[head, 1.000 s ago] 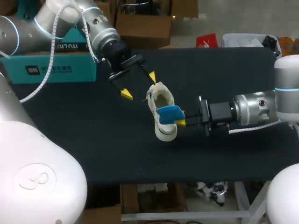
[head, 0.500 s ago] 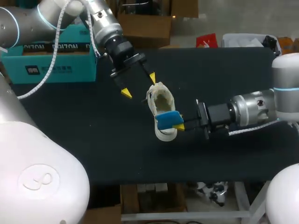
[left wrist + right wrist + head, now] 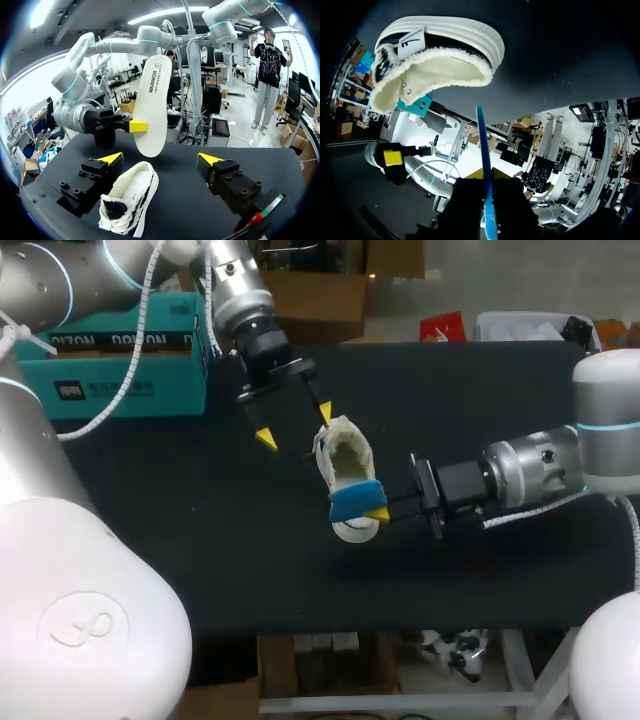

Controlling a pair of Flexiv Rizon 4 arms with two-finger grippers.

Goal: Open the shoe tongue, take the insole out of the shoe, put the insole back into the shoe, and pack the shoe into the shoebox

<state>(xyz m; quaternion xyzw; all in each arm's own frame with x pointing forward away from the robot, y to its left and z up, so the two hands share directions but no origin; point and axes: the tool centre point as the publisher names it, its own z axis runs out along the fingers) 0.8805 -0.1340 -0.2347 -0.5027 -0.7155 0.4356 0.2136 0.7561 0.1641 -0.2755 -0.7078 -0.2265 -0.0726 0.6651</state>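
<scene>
A white shoe (image 3: 344,462) lies on the black table, its fuzzy opening facing up. My right gripper (image 3: 377,510) is shut on the insole (image 3: 355,498), blue on top and white underneath, which stands on edge over the shoe's end nearer the table front. In the right wrist view the insole (image 3: 484,150) shows edge-on between the fingers of the right gripper (image 3: 487,197), with the shoe (image 3: 435,55) ahead. My left gripper (image 3: 295,425) hangs open just behind the shoe. From the left wrist, the shoe (image 3: 131,202) lies below the left gripper (image 3: 160,159), the insole (image 3: 150,107) beyond.
A teal shoebox (image 3: 110,355) stands at the table's back left corner, behind my left arm. Bare black table (image 3: 200,540) spreads to the left and front of the shoe.
My right gripper has moved left toward the shoe and the insole has turned slightly. My left gripper has shifted slightly back, still open.
</scene>
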